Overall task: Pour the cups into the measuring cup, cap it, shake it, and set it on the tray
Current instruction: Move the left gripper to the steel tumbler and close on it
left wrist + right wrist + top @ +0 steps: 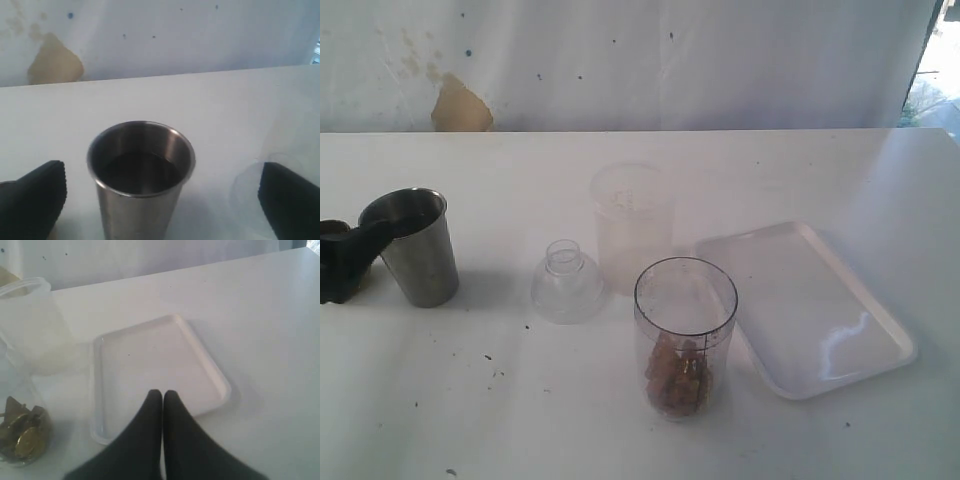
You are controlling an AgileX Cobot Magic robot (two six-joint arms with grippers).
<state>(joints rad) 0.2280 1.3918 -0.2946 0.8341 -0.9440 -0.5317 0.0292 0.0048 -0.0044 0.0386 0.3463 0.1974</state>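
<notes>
Nearest stands the measuring cup point(685, 335), upright on the worktop point(470, 400), brown bits point(678, 378) at its bottom. Tray point(800, 290) lies just beside it at 3 o'clock. Steel tumbler point(417, 248) stands well off at 9 o'clock, beyond the spread fingers of the left claw point(162, 200). Right claw point(162, 397) is pressed together.

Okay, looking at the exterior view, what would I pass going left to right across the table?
left claw → steel tumbler → clear domed lid → frosted cup → measuring cup → tray
</notes>
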